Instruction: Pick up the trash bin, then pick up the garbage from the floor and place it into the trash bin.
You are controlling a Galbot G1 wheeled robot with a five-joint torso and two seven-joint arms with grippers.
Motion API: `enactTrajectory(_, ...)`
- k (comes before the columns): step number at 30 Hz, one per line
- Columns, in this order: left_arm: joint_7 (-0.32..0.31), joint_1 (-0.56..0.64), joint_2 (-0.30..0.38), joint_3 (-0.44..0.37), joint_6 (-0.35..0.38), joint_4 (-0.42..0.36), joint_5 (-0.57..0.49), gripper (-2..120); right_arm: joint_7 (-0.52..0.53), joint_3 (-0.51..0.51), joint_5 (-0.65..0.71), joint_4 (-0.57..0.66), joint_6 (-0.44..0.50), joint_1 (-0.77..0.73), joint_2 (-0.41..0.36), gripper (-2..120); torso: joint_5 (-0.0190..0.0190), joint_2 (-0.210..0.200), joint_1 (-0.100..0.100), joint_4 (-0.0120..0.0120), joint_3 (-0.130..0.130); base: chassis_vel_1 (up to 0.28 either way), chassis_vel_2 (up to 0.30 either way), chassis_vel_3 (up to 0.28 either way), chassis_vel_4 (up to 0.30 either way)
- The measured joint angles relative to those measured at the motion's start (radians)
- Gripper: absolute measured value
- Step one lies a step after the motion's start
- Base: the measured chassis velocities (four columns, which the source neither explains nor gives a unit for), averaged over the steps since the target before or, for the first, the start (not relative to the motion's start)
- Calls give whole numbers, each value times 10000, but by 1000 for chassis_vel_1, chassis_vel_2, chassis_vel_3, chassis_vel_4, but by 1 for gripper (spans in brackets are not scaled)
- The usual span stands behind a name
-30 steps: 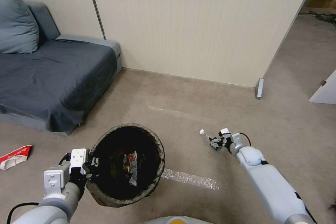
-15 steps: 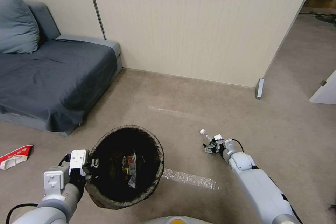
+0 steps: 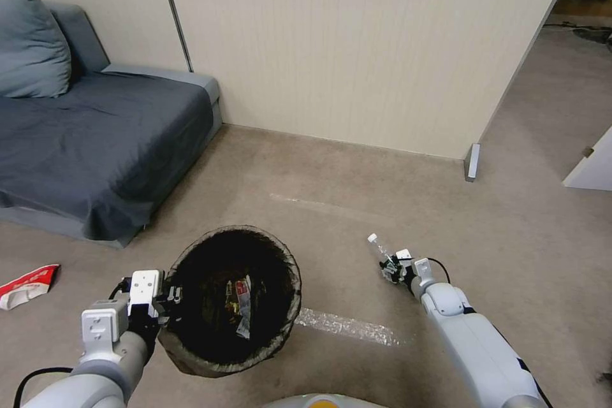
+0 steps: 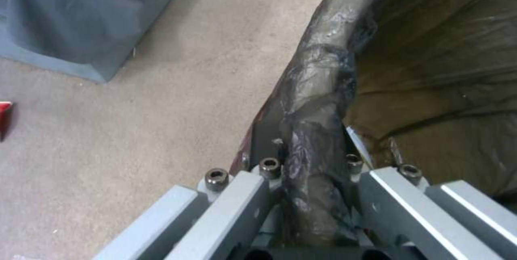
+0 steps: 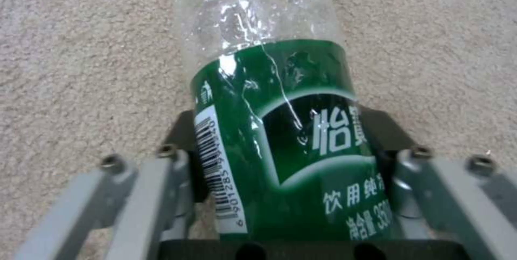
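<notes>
The bottle [image 5: 269, 131], judged light, thin-walled and easily crushed, is clamped at its labelled middle by the right gripper [image 3: 390, 266] just above the carpet, while the bin [image 3: 233, 296], held by its lined rim in the closed left gripper [image 4: 309, 195], already contains wrappers [image 3: 239, 303].

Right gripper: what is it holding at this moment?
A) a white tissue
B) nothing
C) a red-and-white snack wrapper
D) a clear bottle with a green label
D: in the right wrist view the right gripper is closed around the clear bottle on its green label, its cap end pointing away over the carpet.
</notes>
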Motion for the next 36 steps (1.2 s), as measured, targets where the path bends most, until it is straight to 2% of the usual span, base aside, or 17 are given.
enactTrajectory(8, 0, -22, 26, -1, 0, 0, -11, 1, 47, 45, 114, 297, -23, -132, -7, 30, 13, -1, 0, 4, 2, 0, 0, 0, 0)
enactTrajectory(11, 0, -57, 68, -4, 0, 0, -20, 1, 40, 129, 304, 1065, -198, -280, -237, 24, 29, -2, 1, 6, 5, 0, 0, 0, 0)
enactTrajectory(13, 0, -73, 79, -6, 0, 0, -33, 1, 28, 272, 695, 2230, -284, -396, -673, 22, 12, -2, 0, 7, 4, 0, 0, 0, 0)
enactTrajectory(14, 0, -75, 79, -7, 0, 0, -34, 1, 27, 282, 730, 2345, -287, -404, -717, 22, 11, -2, 0, 7, 4, 0, 0, 0, 0)
enactTrajectory(15, 9, -89, 79, -6, 0, 0, -45, 1, 37, 381, 927, 3194, -282, -445, -1067, 22, 11, -1, 1, 4, 4, 0, 0, 0, 0)
enactTrajectory(16, 9, -89, 79, -6, 0, 0, -45, 1, 37, 381, 927, 3194, -282, -445, -1067, 22, 11, -1, 1, 4, 4, 0, 0, 0, 0)
enactTrajectory(19, 8, -112, 70, 0, 0, 0, -42, 1, 93, 500, 1361, 4711, -333, -467, -1768, 22, 6, -1, 2, 4, 3, 0, 0, 0, 0)
enactTrajectory(20, 8, -112, 70, 0, 0, 0, -42, 1, 93, 500, 1361, 4711, -333, -467, -1768, 22, 6, -1, 2, 4, 3, 0, 0, 0, 0)
enactTrajectory(22, 10, -127, 69, 2, 0, 0, -41, 1, 132, 455, 2598, 6536, -820, -646, -2577, 22, 15, -2, 1, 1, 3, 0, 0, 0, 0)
enactTrajectory(24, 11, -127, 69, 3, 0, 0, -40, 1, 132, 444, 2742, 6804, -890, -677, -2660, 22, 12, -2, 2, 0, 3, 0, 0, 0, 0)
enactTrajectory(25, 15, -123, 70, 12, 0, 0, -42, 1, 132, 417, 3193, 7714, -1130, -777, -2915, 22, 0, -1, 1, 2, 2, 0, 0, 0, 0)
enactTrajectory(26, 15, -123, 70, 12, 0, 0, -42, 1, 132, 417, 3193, 7714, -1130, -777, -2915, 22, 0, -1, 1, 2, 2, 0, 0, 0, 0)
enactTrajectory(29, 22, -123, 73, 28, 0, 0, -42, 1, 178, 340, 3800, 9222, -1621, -961, -3165, 22, 11, -1, 1, 5, 3, 0, 0, 0, 0)
enactTrajectory(30, 22, -123, 73, 28, 0, 0, -42, 1, 178, 340, 3800, 9222, -1621, -961, -3165, 22, 11, -1, 1, 5, 3, 0, 0, 0, 0)
enactTrajectory(32, 23, -137, 66, 44, 0, 0, -40, 1, 311, 198, 4154, 10402, -2044, -1096, -3190, 22, 9, -1, 1, 3, 3, 0, 0, 0, 0)
enactTrajectory(34, 23, -140, 63, 46, 0, 0, -40, 1, 369, 145, 4252, 10718, -2169, -1121, -3170, 22, 12, -1, 1, 4, 3, 0, 0, 0, 0)
enactTrajectory(36, 26, -141, 64, 61, 0, 0, -37, 1, 552, -72, 4635, 11684, -2549, -1182, -3133, 22, 7, -1, 1, 3, 2, 0, 0, 0, 0)
